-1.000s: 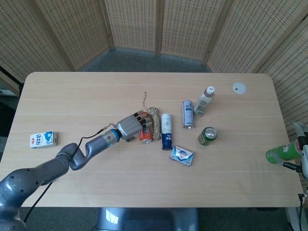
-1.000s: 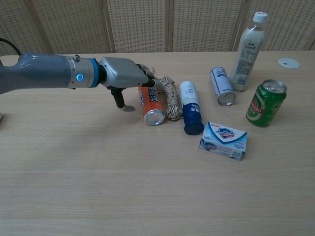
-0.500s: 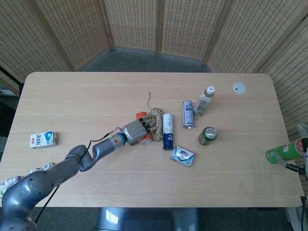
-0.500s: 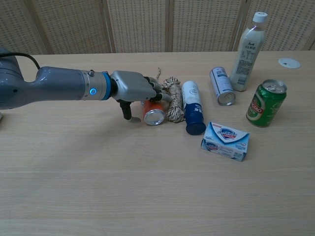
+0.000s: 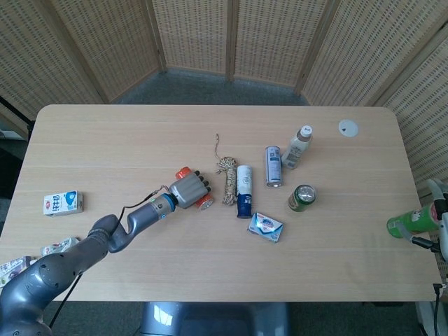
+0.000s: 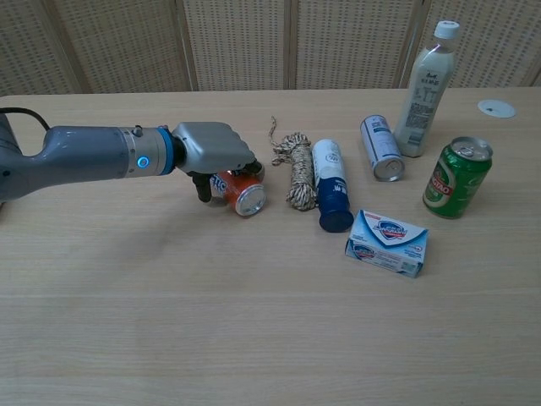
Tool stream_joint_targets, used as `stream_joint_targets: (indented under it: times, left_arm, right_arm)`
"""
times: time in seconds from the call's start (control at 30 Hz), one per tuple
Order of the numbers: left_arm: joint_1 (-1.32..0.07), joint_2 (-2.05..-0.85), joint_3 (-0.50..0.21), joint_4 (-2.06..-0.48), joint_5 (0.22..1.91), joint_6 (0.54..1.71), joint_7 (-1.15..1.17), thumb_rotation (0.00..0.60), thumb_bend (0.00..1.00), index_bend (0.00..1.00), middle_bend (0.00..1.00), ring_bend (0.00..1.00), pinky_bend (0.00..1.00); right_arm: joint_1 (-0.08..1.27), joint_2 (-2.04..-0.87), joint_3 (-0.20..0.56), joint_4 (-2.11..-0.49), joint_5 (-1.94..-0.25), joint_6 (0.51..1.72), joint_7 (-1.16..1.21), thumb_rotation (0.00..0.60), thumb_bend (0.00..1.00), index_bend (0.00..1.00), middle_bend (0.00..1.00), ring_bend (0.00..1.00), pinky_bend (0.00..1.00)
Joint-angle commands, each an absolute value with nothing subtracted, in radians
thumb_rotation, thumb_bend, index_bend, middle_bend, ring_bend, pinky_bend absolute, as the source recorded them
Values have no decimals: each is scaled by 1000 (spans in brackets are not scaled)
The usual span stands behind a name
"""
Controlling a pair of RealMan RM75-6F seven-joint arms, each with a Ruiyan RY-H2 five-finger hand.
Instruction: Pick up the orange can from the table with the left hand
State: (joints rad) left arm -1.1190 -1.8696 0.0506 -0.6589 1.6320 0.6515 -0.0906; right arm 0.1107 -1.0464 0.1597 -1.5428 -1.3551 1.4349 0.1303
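The orange can (image 6: 242, 194) lies on its side under my left hand (image 6: 210, 149), whose fingers wrap over it from above; its silver end (image 6: 251, 200) faces the camera. In the head view the left hand (image 5: 187, 190) covers the can's middle, and only the orange can (image 5: 183, 171) ends stick out. The can sits a little left of the rope bundle (image 6: 295, 167), apart from it. Whether it touches the table I cannot tell. My right hand (image 5: 439, 210) shows only at the far right edge of the head view, holding a green bottle-like object (image 5: 409, 224); its fingers are around it.
Right of the rope lie a white-and-blue tube (image 6: 330, 184), a soap box (image 6: 386, 241) and a silver can (image 6: 380, 149). A green can (image 6: 456, 177) and a white bottle (image 6: 426, 80) stand further right. A milk carton (image 5: 63, 203) sits at the far left.
The left hand has closed over the orange can and drawn it left, away from the rope. The can now points obliquely. The right hand has stayed put.
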Motion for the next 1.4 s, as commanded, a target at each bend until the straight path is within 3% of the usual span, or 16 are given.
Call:
stream_joint_targets:
  times: [0.03,0.33,0.87,1.4]
  left_arm:
    - [-1113,-1867,47,-656,1628,671,-102,600,389,441,517,490,446]
    - [-1093,-1796,9,-726,1600,754,-134,600,385,439,520,492,481]
    - [-1033,-1324,-205,-1258,1440,935,-10,600,373,454,551,516,521]
    - [-995,-1065,-340,-1506,1326,982,29,600,370,460,543,513,550]
  right_arm:
    - [110,-1044,160,-1546,-1355,1436,128,321,246,0,27,0,0]
    - [108,-1045,162,-1550,-1358,1439,130,319,246,0,27,0,0]
    - [127,-1077,163,-1520,-1374,1421,154,318,244,0,27,0,0]
    - [138,-1099,164,-1493,-1377,1410,174,320,245,0,27,0,0]
